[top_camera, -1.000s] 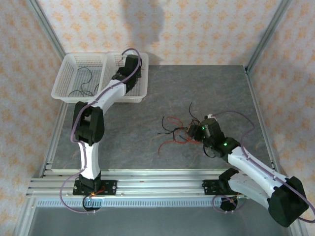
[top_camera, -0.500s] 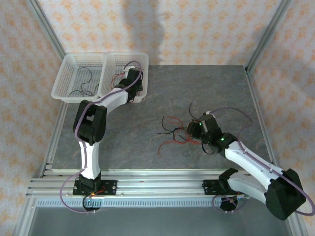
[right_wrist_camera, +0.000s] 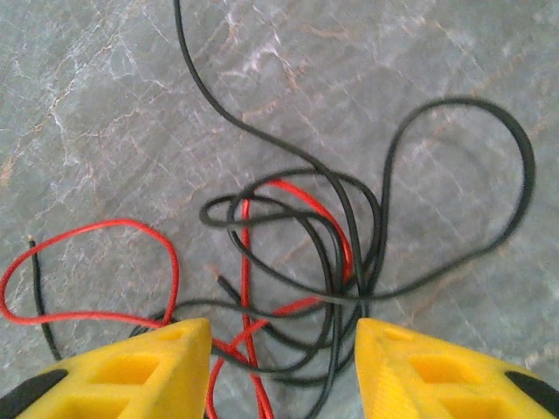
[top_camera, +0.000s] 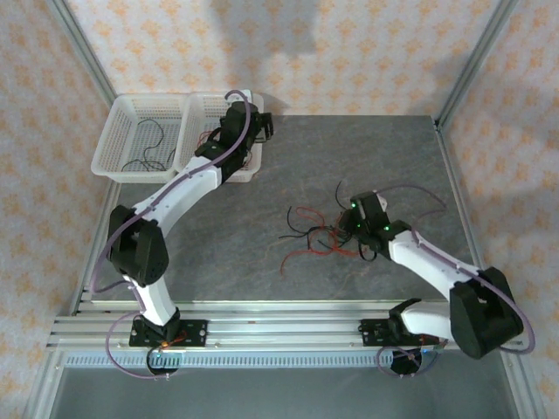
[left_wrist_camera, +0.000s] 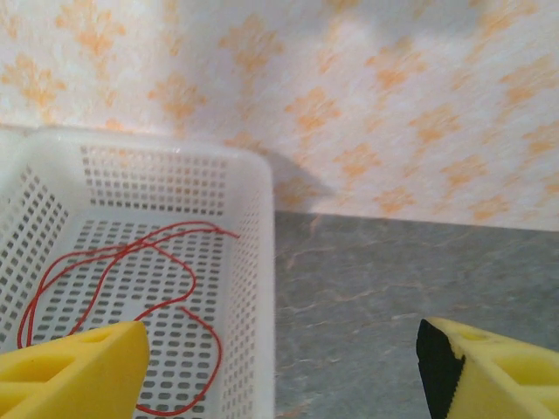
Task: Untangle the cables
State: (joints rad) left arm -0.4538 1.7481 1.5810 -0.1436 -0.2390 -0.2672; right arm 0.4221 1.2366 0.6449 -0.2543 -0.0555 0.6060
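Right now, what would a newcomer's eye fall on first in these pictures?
The knot of red and black cables on the grey table, lying under the open right gripper. Then one red wire in a white basket at the far left, the left gripper open over its edge.

Head count on the tabletop [top_camera: 367, 148]
Two white baskets: the left basket [top_camera: 106, 140] holds what looks like one black wire [top_camera: 150, 140], and the right basket [left_wrist_camera: 253, 218] holds one red wire [left_wrist_camera: 122, 262]. One tangle of cables [right_wrist_camera: 332, 253] in red and black has strands too interlaced to count. There are two arms, with a left gripper [left_wrist_camera: 281, 349] and a right gripper [right_wrist_camera: 281, 336].
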